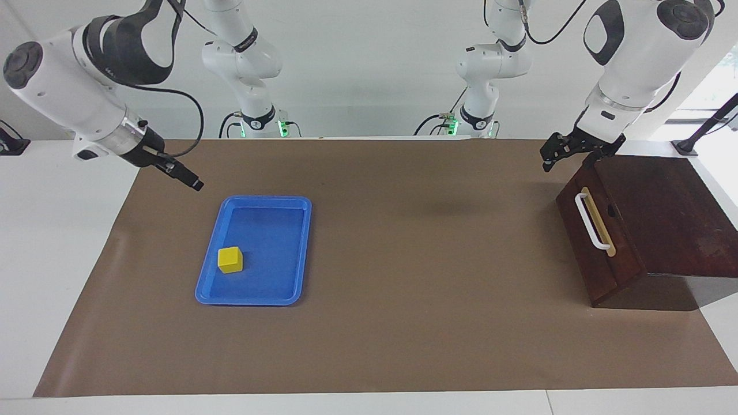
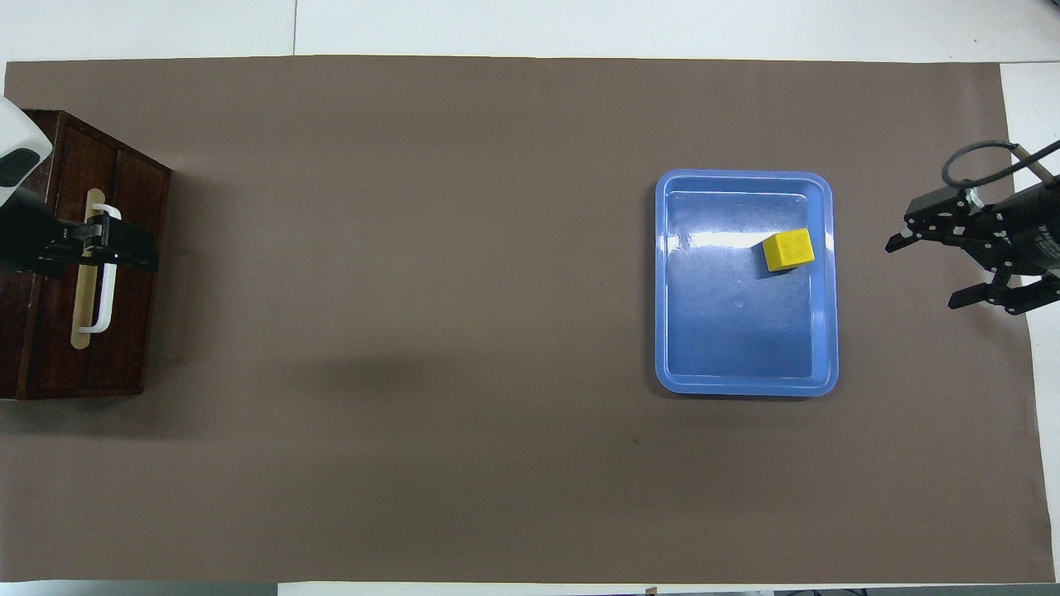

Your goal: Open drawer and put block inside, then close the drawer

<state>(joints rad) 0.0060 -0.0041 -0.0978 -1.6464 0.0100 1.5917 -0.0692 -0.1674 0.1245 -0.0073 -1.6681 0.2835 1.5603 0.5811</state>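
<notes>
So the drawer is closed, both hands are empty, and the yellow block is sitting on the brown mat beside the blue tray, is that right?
Not quite: the block sits in the blue tray, not on the brown mat beside it, as the overhead view shows clearly. The rest holds: the drawer is closed, and the left hand and right hand are both empty.

A brown mat (image 1: 403, 323) covers the white table (image 1: 52, 259), with a plain white wall (image 1: 369, 63) rising above the table's edge.
</notes>
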